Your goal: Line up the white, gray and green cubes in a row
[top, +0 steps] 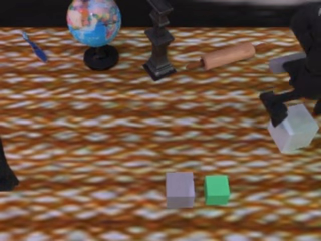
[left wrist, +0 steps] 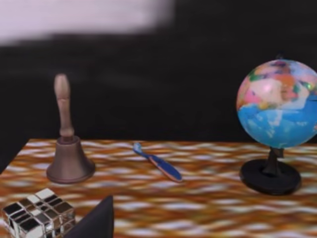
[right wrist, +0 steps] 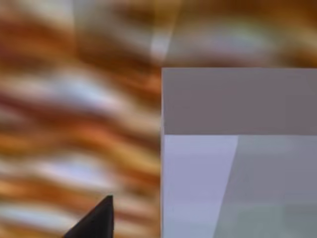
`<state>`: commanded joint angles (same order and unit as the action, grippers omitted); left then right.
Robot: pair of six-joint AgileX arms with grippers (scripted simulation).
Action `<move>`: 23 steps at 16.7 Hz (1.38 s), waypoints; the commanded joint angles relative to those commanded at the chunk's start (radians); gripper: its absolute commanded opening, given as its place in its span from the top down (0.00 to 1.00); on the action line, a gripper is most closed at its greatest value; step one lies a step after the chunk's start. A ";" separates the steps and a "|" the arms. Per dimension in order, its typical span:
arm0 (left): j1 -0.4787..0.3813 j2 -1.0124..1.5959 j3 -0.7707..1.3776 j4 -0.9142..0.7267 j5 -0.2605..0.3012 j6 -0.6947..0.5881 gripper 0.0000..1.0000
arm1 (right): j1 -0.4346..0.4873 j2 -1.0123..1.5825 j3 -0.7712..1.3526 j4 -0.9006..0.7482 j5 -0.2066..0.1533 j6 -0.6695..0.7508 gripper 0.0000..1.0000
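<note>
At the surface's point(top: 100, 130) right edge, the right hand point(top: 296, 105) of an AgileX arm is just above the white cube point(top: 296, 131), its fingers point(top: 275, 106) open and the cube tilted. Well to its left, near the front edge, the gray cube point(top: 180, 189) and green cube point(top: 216, 190) sit just beside each other (a narrow gap between them). The left arm is parked at the left edge; whether its hand is open cannot be told. Along the back stand a globe point(top: 94, 22), a dark statuette point(top: 159, 45), a rolling pin point(top: 226, 55) and a blue toothbrush point(top: 34, 46).
</note>
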<state>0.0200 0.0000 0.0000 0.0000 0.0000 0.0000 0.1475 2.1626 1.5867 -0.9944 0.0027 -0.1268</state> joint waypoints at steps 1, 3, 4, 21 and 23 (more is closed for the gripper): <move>0.000 0.000 0.000 0.000 0.000 0.000 0.00 | 0.000 0.018 -0.023 0.046 0.000 0.001 0.00; 0.000 0.000 0.000 0.000 0.000 0.000 0.00 | 0.001 0.052 -0.069 0.130 0.000 0.002 0.00; 0.000 0.000 0.000 0.000 0.000 0.000 0.00 | 0.002 0.067 -0.086 0.159 0.001 0.003 0.00; 0.000 0.000 0.000 0.000 0.000 0.000 0.00 | 0.002 0.082 -0.103 0.184 0.001 0.004 0.90; 0.000 0.000 0.000 0.000 0.000 0.000 0.00 | 0.002 0.082 -0.103 0.184 0.001 0.004 1.00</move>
<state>0.0200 0.0000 0.0000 0.0000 0.0000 0.0000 0.1499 2.2443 1.4835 -0.8100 0.0035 -0.1231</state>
